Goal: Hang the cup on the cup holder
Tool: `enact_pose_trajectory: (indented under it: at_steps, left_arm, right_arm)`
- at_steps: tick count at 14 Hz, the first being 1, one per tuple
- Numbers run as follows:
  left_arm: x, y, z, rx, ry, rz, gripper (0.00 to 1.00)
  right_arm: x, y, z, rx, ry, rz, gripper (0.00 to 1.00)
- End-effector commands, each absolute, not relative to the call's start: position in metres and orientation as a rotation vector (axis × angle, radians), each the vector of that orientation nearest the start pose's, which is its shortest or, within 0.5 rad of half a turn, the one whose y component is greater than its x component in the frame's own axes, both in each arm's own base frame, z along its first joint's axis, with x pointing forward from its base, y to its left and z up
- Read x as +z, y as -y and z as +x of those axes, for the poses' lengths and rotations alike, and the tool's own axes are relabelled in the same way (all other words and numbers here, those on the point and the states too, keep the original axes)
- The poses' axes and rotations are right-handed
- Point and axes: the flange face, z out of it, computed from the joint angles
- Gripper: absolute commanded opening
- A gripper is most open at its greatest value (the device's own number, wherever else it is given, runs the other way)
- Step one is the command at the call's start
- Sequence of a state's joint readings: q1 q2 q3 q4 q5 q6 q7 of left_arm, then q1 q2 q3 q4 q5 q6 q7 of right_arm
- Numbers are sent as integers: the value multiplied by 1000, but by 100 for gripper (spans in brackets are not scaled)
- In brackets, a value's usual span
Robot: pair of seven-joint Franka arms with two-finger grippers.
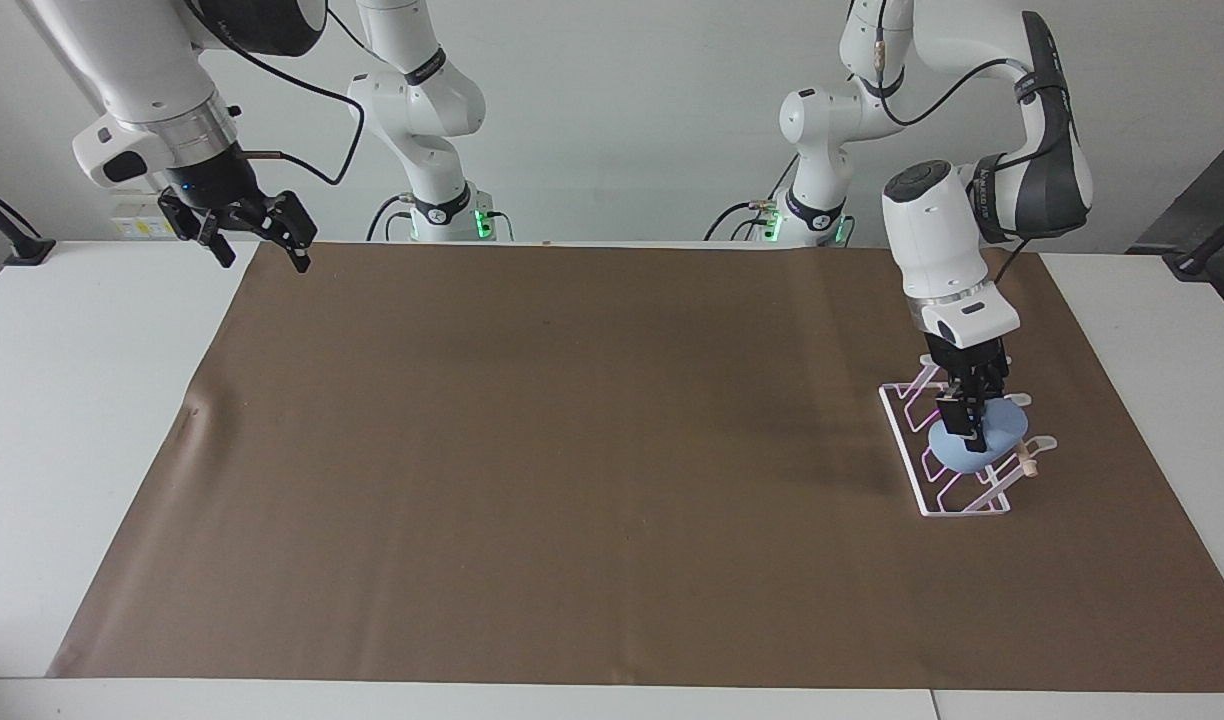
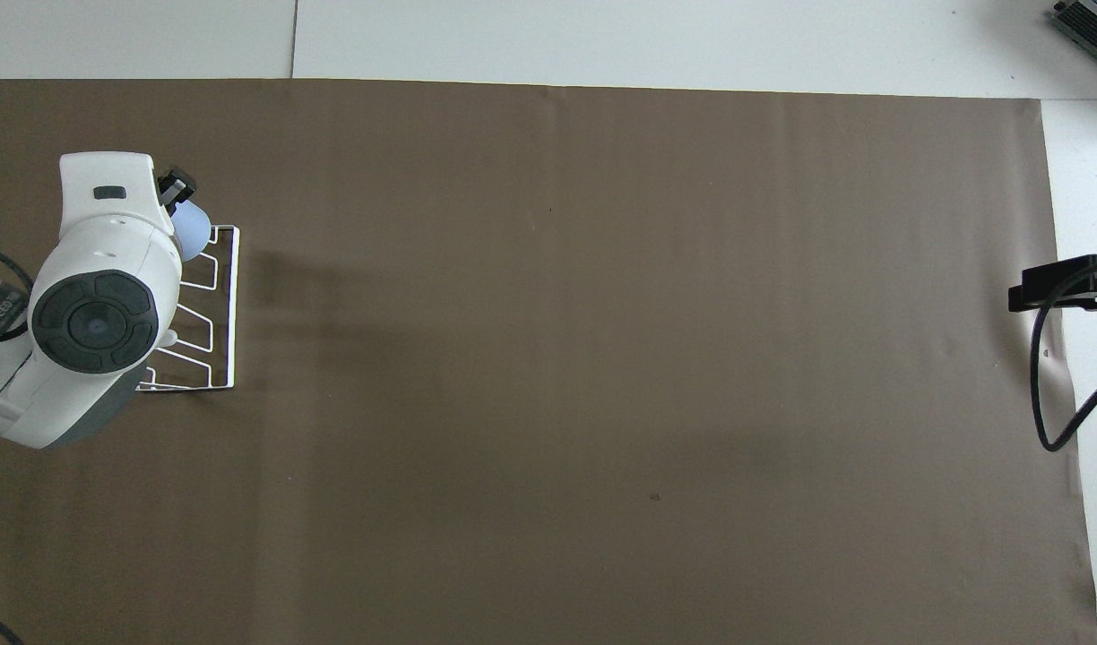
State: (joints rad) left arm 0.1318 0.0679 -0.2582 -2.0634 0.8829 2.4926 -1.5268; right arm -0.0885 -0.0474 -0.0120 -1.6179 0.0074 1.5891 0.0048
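Cup (image 1: pixel 977 440) is settling on the cup holder (image 1: pixel 907 437) at nine o'clock; we are gripping it in the left gripper (image 1: pixel 963 428), release pending; right gripper (image 1: pixel 255 237) is idling, jaws apart.

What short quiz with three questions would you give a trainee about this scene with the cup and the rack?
1. True or false: the left gripper is shut on the cup.
2. The cup is: A) flat on the brown mat; B) over the rack, at the dowel; C) in the right gripper.
3. Fill in: the right gripper is open and waits, raised, over the mat's edge at the ____ arm's end of the table.

Key: 1. True. 2. B. 3. right.
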Motion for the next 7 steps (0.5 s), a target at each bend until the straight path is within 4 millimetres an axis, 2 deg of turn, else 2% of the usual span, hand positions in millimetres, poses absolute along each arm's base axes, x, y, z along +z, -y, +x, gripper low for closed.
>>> enact_pose_trajectory:
  at_steps: [1, 3, 6, 7]
  left_arm:
    - [434, 71, 575, -1026, 1010, -2594, 0]
    - [431, 72, 573, -1020, 1006, -2598, 1]
    - [431, 74, 573, -1022, 997, -2603, 20]
    - [431, 76, 573, -1023, 992, -2606, 33]
  right_arm:
    - [632, 56, 533, -9, -193, -3148, 100]
    - [632, 50, 531, 10, -186, -3140, 100]
    - [635, 42, 532, 13, -190, -3156, 100]
    - [634, 43, 532, 20, -209, -3153, 100]
